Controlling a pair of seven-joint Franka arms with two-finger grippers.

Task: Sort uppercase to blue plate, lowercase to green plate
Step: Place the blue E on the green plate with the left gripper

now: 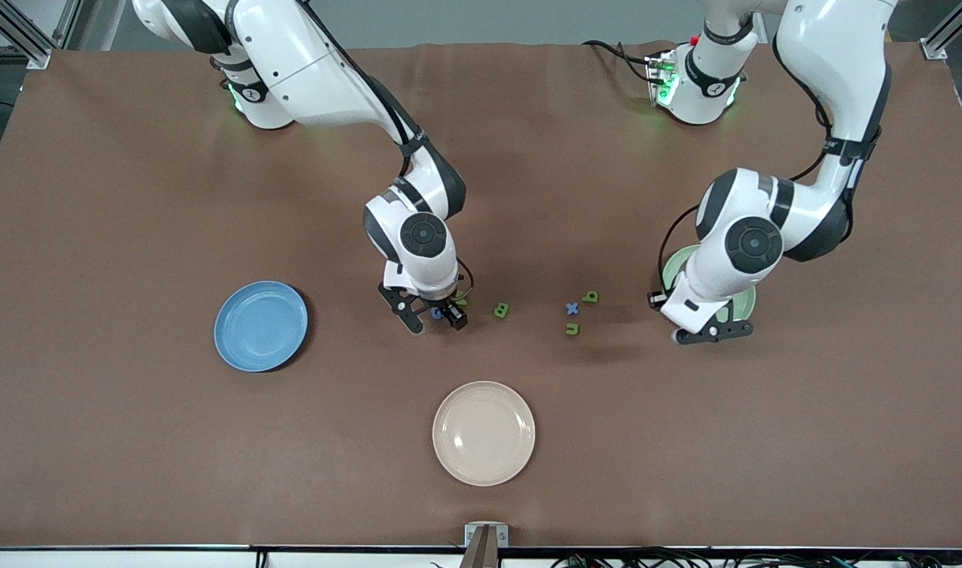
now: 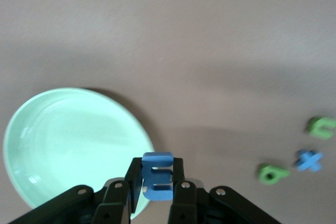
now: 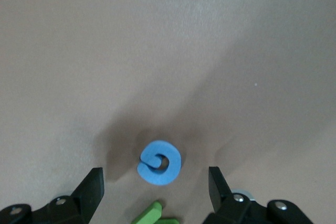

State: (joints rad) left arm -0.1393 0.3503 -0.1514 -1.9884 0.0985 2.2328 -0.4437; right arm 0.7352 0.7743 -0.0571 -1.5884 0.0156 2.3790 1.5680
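Note:
My right gripper (image 1: 435,317) is open and low over the table, its fingers on either side of the blue G (image 3: 159,162), midway (image 3: 156,190) in its wrist view. The green N (image 3: 155,214) lies right beside the G. The green B (image 1: 502,310) lies toward the right arm's end. My left gripper (image 1: 713,331) is shut on the blue m (image 2: 157,177) over the rim of the green plate (image 2: 68,145), which the arm mostly hides in the front view (image 1: 747,304). The blue x (image 1: 572,308), green n/u (image 1: 572,329) and green looped b/q (image 1: 590,297) lie together on the table. The blue plate (image 1: 261,326) holds nothing. The red-pink Q is out of view.
A cream plate (image 1: 484,432) with nothing on it sits nearer the front camera, midway along the table. The brown table (image 1: 133,434) carries nothing else.

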